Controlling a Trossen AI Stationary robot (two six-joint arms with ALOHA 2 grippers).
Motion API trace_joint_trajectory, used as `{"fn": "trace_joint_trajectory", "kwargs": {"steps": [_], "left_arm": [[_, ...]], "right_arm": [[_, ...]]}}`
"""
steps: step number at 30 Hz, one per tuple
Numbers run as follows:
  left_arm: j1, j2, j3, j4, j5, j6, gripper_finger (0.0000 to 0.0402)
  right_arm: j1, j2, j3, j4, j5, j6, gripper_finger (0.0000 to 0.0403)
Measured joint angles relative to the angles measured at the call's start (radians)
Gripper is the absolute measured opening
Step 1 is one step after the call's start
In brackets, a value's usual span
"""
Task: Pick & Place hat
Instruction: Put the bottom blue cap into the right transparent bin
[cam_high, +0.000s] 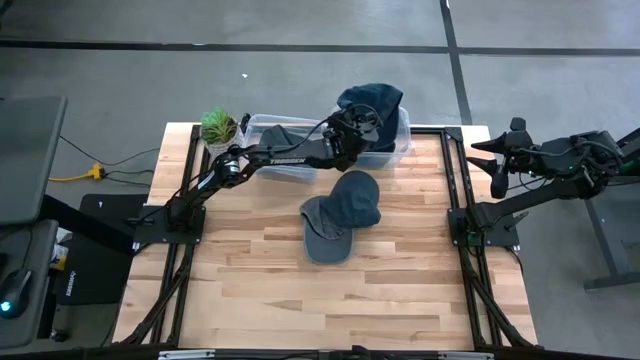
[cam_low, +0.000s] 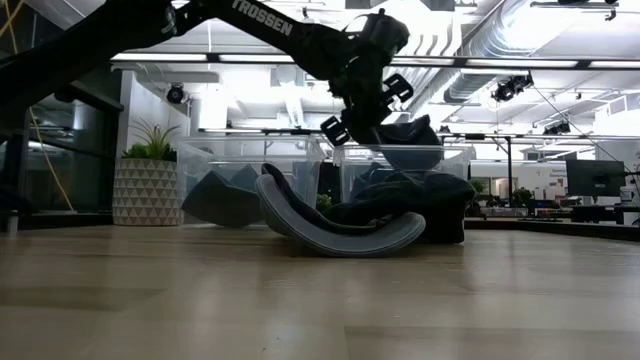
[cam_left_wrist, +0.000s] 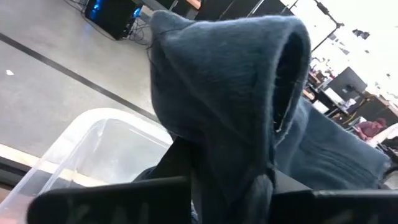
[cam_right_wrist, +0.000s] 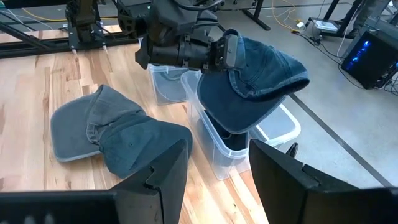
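My left gripper (cam_high: 362, 112) reaches over the clear plastic bin (cam_high: 398, 148) at the table's far edge and is shut on a dark blue cap (cam_right_wrist: 261, 74). That cap hangs above the bin's open top (cam_right_wrist: 283, 127) and fills the left wrist view (cam_left_wrist: 224, 81). A second, grey-blue cap (cam_high: 340, 215) lies on the table's middle, its brim (cam_high: 325, 240) toward the near edge; it also shows in the low view (cam_low: 350, 225). My right gripper (cam_high: 497, 160) waits open beyond the table's right edge. My left gripper pinches bunched cloth of the cap's crown (cam_left_wrist: 258, 180) between its two fingers, coming level from the table's left side. The cap is lifted clear of the table and spreads out beyond the fingers (cam_right_wrist: 225, 51) over the bin, its broad underside (cam_right_wrist: 236, 106) facing down.
A second clear bin (cam_high: 268, 135) stands left of the first and holds something dark (cam_low: 225, 195). A potted plant (cam_high: 218, 127) stands at the far left corner. Bare wood lies on the table's near half (cam_high: 330, 300). Black frame rails (cam_high: 455, 190) run along both sides.
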Motion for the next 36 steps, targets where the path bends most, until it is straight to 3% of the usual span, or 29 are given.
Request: {"fn": "trace_joint_trajectory", "kwargs": {"steps": [12,20,32,36], "left_arm": [[0.000,0.000,0.000,0.001,-0.027,0.107,0.0122],[-0.001,0.000,0.000,0.000,-0.015,0.153,0.0138],[0.000,0.000,0.000,-0.001,0.303,0.189,0.0160],[-0.001,0.000,0.000,-0.007,0.316,0.229,0.0188]], "right_arm": [[0.000,0.000,0.000,-0.001,0.001,0.000,0.0167],[0.000,0.000,-0.005,0.002,0.006,0.000,0.0167],[0.000,0.000,-0.116,0.067,0.011,-0.008,0.0167],[0.000,0.000,-0.123,0.104,0.017,-0.033,0.0167]]}}
